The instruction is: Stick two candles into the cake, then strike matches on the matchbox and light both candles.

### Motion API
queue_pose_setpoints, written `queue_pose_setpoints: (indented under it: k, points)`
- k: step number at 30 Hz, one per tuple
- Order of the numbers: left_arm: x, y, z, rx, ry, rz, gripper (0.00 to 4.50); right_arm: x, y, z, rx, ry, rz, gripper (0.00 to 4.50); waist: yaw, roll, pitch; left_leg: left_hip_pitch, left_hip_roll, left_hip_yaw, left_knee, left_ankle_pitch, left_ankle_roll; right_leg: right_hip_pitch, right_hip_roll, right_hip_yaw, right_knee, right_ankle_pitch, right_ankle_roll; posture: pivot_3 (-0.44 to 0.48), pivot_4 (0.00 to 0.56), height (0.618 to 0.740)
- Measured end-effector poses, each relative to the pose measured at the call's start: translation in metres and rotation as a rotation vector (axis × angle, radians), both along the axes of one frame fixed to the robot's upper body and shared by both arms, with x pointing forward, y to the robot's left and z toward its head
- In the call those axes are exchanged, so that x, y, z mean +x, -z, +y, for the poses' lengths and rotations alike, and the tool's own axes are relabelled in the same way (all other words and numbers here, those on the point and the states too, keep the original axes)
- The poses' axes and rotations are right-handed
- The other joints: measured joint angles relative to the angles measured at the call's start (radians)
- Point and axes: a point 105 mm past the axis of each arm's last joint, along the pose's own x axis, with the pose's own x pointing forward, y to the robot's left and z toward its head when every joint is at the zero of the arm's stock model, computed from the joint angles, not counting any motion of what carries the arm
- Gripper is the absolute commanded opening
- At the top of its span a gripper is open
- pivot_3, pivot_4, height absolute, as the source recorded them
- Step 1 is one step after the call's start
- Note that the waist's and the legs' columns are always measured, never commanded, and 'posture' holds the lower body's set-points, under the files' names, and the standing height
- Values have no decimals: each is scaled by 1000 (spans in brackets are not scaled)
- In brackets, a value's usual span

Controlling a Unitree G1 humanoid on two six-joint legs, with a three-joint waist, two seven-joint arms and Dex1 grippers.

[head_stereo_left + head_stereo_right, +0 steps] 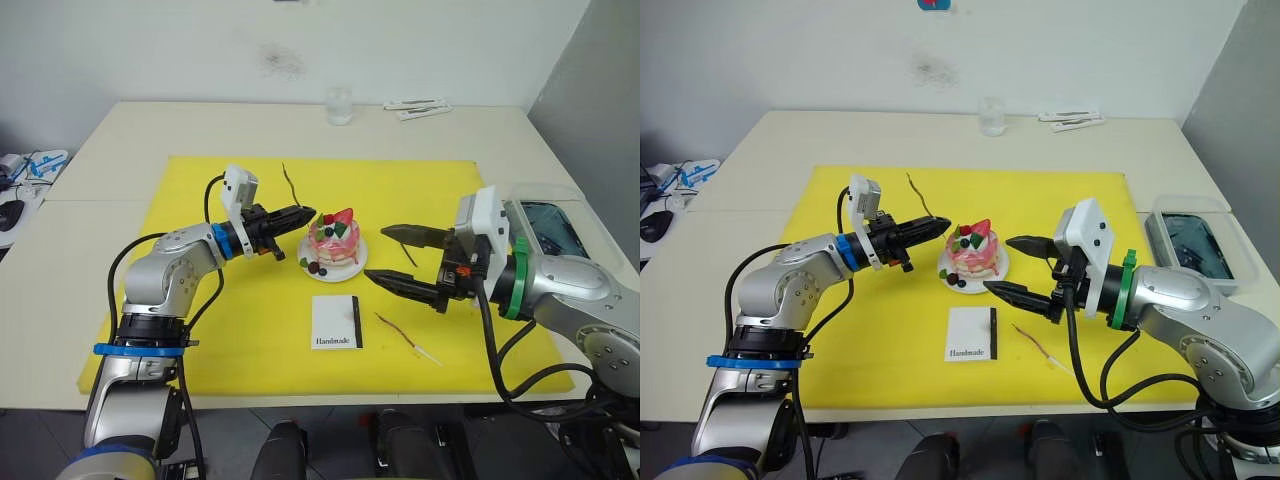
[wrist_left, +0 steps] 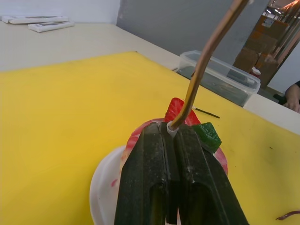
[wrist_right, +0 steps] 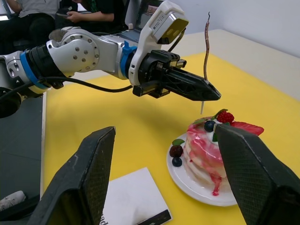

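The pink cake (image 1: 334, 242) sits on its white plate (image 1: 356, 263) in the middle of the yellow mat. My left gripper (image 1: 307, 215) is shut on a thin brownish candle (image 1: 290, 182), held upright by its pale lower end just above the cake's left top edge. My right gripper (image 1: 375, 254) hangs open just right of the cake, nothing between its fingers. The other candle (image 1: 405, 337) lies on the mat right of the white matchbox (image 1: 336, 322), which lies in front of the cake. A short dark match (image 2: 206, 113) lies on the mat right of the cake.
The yellow mat (image 1: 200, 300) covers most of the pale table. A glass (image 1: 339, 104) and white flat items (image 1: 417, 107) stand at the table's back edge. A clear plastic container (image 1: 548, 226) sits off the mat at the right.
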Motion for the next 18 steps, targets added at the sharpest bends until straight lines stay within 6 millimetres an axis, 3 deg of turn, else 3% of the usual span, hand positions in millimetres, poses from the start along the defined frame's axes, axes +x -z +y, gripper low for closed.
queue_pose_setpoints:
  k: [18]
  points:
    - [2,2,-4,9,3,-18,0,-2,0,1,-9,4,-1,3493,0,0,0,0,0,0,0,0,0,0,0,0,0,0,0,0,150,740]
